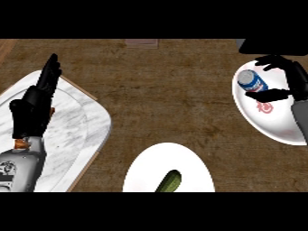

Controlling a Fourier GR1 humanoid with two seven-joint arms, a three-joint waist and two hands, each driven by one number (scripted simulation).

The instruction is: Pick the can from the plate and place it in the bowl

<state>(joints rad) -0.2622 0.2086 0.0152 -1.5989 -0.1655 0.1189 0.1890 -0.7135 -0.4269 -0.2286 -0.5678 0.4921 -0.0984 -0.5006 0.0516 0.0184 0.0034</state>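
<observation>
Can: I see the blue and white can (pixel 251 81) at about 2 o'clock in my head view, lying tilted on its side, within the upper part of the white plate.

Plate: the white plate (pixel 276 128) with a red mark on it sits at 3 o'clock, hard against the right edge of the view; the can and my right hand are over its upper half, the left part of the lower half is bare.

Right hand: my right hand (pixel 291 79) comes up from the lower right along the grey forearm. Its fingers arch over the top of the can and the thumb sits under it, so I read it as curled around the can. I cannot tell whether the can is lifted off the plate or resting on it.

Left hand: my left hand (pixel 37 97) shows at 9 o'clock, fingers straight and pointing up, holding nothing, above the marble board.

Marble board: a pale marble board (pixel 83 131) lies at 8 o'clock under my left forearm.

Bowl: the white bowl (pixel 146 167) is at 6 o'clock, cut by the lower edge, well apart from the can. A green vegetable (pixel 171 181) lies inside it.

Counter: brown wood-grain counter (pixel 170 94) fills the middle.
</observation>
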